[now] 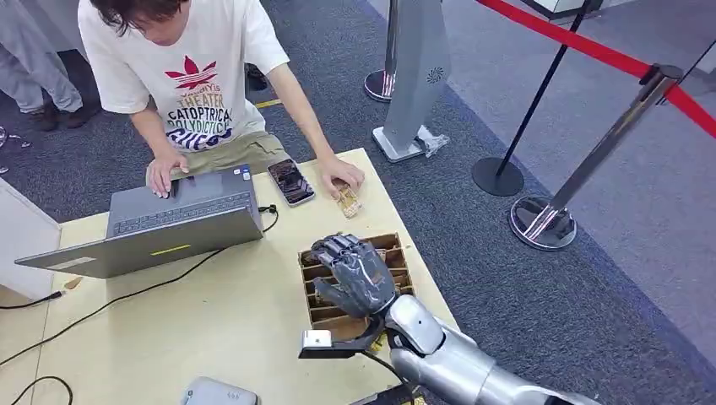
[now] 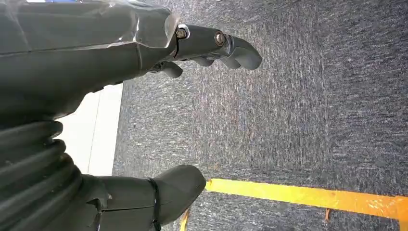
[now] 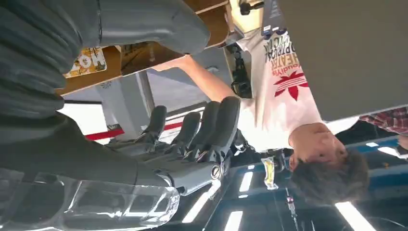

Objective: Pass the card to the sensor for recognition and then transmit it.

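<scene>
In the head view the right hand [image 1: 355,274] hovered, fingers spread and empty, over the slotted wooden box [image 1: 314,272] on the pale desk [image 1: 236,321]; a card [image 1: 349,202] lay beside a person's hand [image 1: 342,175] near the desk edge, so pick-up and sensing seemingly remained. The left wrist view showed the left hand [image 2: 211,45] loosely open above grey carpet. The right wrist view showed dark matte fingers [image 3: 211,125] apart, holding nothing.
</scene>
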{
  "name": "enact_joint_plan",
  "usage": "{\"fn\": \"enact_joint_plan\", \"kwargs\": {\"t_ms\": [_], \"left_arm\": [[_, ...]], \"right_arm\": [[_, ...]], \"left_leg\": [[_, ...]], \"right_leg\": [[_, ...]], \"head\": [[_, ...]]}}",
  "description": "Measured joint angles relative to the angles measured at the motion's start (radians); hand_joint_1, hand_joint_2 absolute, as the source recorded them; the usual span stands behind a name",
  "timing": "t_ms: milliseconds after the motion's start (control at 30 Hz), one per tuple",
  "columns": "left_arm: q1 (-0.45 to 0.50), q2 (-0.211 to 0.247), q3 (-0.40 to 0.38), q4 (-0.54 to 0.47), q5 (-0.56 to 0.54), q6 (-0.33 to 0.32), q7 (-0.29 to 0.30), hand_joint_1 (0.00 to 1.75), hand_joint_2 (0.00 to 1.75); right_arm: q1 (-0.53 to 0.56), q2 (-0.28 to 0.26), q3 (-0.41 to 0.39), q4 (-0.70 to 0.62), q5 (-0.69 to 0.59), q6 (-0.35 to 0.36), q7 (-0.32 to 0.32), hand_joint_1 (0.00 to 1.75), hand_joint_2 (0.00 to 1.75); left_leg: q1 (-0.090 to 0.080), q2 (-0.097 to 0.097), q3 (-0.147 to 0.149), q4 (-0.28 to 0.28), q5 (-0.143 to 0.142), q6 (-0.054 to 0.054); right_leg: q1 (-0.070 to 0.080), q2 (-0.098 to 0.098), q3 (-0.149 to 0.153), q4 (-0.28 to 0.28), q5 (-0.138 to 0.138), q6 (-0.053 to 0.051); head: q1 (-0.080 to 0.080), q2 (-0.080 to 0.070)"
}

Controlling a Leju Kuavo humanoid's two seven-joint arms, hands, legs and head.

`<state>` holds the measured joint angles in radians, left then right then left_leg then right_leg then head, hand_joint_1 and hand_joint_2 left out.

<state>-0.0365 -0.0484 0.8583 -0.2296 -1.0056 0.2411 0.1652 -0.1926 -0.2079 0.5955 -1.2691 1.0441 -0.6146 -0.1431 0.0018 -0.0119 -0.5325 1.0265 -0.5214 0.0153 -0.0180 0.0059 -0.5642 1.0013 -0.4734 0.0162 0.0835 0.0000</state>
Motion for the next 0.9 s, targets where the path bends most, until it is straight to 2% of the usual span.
{"fn": "enact_joint_plan", "kwargs": {"t_ms": [100,300,333,367,400,433,467,500,900], "left_arm": [[0.000,0.000,0.008,0.000,-0.003,0.000,-0.001,0.00,1.75],[0.000,0.000,0.013,0.000,-0.010,0.001,-0.001,0.00,1.75],[0.000,0.000,0.014,0.000,-0.011,0.001,-0.001,0.00,1.75],[0.000,0.000,0.014,0.000,-0.012,0.001,-0.001,0.00,1.75],[0.000,0.000,0.014,0.000,-0.013,0.002,-0.001,0.00,1.75],[0.000,0.000,0.014,0.000,-0.015,0.002,-0.001,0.00,1.75],[0.000,0.000,0.014,0.000,-0.015,0.002,-0.001,0.00,1.75],[0.000,0.000,0.014,0.000,-0.016,0.004,-0.001,0.00,1.75],[0.000,0.000,0.017,0.000,-0.018,0.008,-0.001,0.00,1.75]], "right_arm": [[-0.010,0.000,-0.003,0.023,-0.001,-0.002,0.000,0.70,1.75],[-0.020,-0.002,-0.005,0.054,-0.003,-0.003,0.002,0.72,1.75],[-0.022,-0.002,-0.005,0.058,-0.003,-0.004,0.002,0.80,1.75],[-0.024,-0.003,-0.005,0.064,-0.003,-0.004,0.003,0.80,1.75],[-0.025,-0.003,-0.005,0.069,-0.003,-0.004,0.003,0.94,1.75],[-0.026,-0.003,-0.006,0.073,-0.003,-0.005,0.004,1.17,1.75],[-0.027,-0.003,-0.007,0.078,-0.003,-0.006,0.006,1.17,1.75],[-0.028,-0.003,-0.008,0.083,-0.003,-0.007,0.007,1.29,1.75],[-0.032,-0.003,-0.023,0.107,0.007,-0.010,0.011,1.55,1.75]], "left_leg": [[0.000,0.000,0.000,0.000,0.000,0.000],[0.000,0.000,0.000,0.000,0.000,0.000],[0.000,0.000,0.000,0.000,0.000,0.000],[0.000,0.000,0.000,0.000,0.000,0.000],[0.000,0.000,0.000,0.000,0.000,0.000],[0.000,0.000,0.000,0.000,0.000,0.000],[0.000,0.000,0.000,0.000,0.000,0.000],[0.000,0.000,0.000,0.000,0.000,0.000],[0.000,0.000,0.000,0.000,0.000,0.000]], "right_leg": [[0.000,0.000,0.000,0.000,0.000,0.000],[0.000,0.000,0.000,0.000,0.000,0.000],[0.000,0.000,0.000,0.000,0.000,0.000],[0.000,0.000,0.000,0.000,0.000,0.000],[0.000,0.000,0.000,0.000,0.000,0.000],[0.000,0.000,0.000,0.000,0.000,0.000],[0.000,0.000,0.000,0.000,0.000,0.000],[0.000,0.000,0.000,0.000,0.000,0.000],[0.000,0.000,0.000,0.000,0.000,0.000]], "head": [[0.000,0.000],[0.000,0.000],[0.000,0.000],[0.000,0.000],[0.000,0.000],[0.000,0.000],[0.000,0.000],[0.000,0.000],[0.000,0.000]]}}
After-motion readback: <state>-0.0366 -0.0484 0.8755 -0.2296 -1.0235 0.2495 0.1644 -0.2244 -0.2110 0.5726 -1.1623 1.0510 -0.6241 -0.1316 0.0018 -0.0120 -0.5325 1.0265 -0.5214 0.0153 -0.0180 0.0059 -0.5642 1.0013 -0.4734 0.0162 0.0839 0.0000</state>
